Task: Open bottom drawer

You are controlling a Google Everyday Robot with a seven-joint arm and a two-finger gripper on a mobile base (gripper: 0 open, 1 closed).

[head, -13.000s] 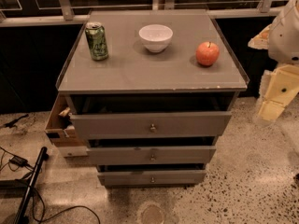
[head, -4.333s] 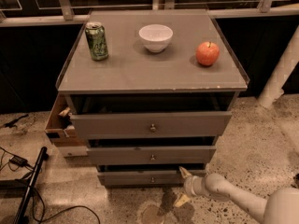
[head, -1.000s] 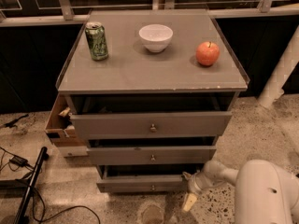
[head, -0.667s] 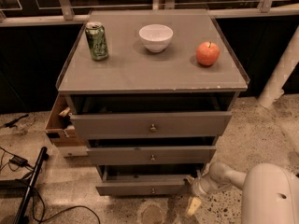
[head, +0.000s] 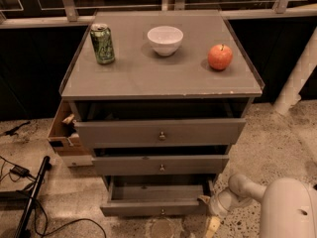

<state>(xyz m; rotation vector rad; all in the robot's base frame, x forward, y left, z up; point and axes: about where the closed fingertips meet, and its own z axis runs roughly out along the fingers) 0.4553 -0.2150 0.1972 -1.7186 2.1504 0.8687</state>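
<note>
The bottom drawer [head: 148,207] is standing partly out at 6 o'clock, the gripper [head: 208,213] by its right corner at 5 o'clock — open, not gripping. Pulling straight outward is seeming best.

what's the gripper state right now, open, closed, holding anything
Gripper: open, holding nothing; it sits low at the right end of the partly pulled-out bottom drawer.

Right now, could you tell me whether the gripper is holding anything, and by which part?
It is holding nothing: the gripper sits at the right front corner of the pulled-out bottom drawer, away from its knob.
</note>
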